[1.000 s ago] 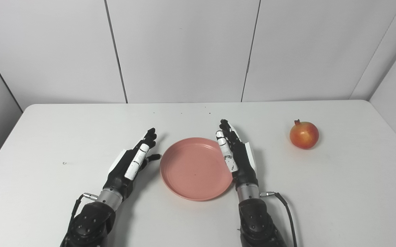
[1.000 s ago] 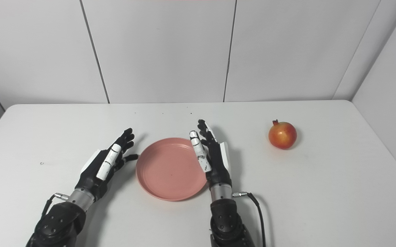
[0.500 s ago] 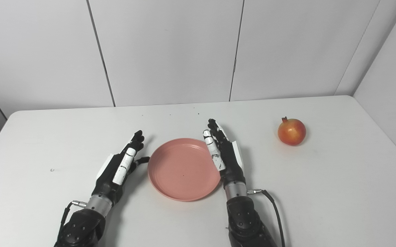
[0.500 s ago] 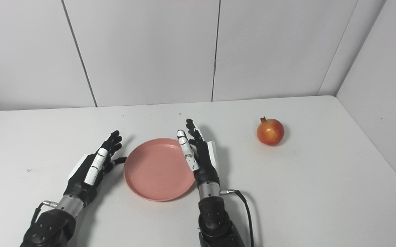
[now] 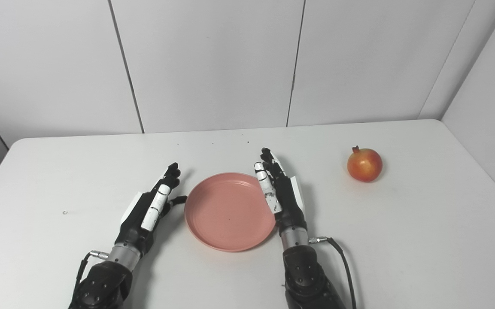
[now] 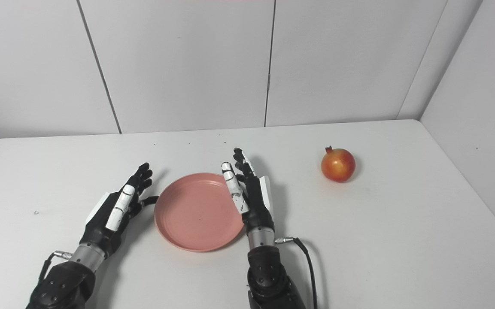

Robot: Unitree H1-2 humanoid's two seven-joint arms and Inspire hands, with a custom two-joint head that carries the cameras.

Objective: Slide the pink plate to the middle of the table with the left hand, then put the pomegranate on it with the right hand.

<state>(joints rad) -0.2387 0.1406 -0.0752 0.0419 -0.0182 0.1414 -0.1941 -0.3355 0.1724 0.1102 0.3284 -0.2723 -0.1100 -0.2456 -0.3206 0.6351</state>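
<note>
Pink plate (image 5: pixel 229 214): it lies flat on the white surface (image 5: pixel 402 240), near the middle, in the same spot as half a second ago.
Left robot hand (image 5: pixel 150 208): open, holds nothing, still just beside the plate's left rim.
Right robot hand (image 5: pixel 282 195): open, empty, at the plate's right rim.
Pomegranate (image 5: pixel 364 164): far right, well apart, untouched.
What changed: almost nothing; only the camera turned earlier.
Meaning: the slide looks done; the fruit pick-up comes next.

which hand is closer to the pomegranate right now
Right. The right hand sits open beside the pink plate's right rim, with bare table between it and the pomegranate. The left hand is open beyond the plate's far side, farther away.
</note>
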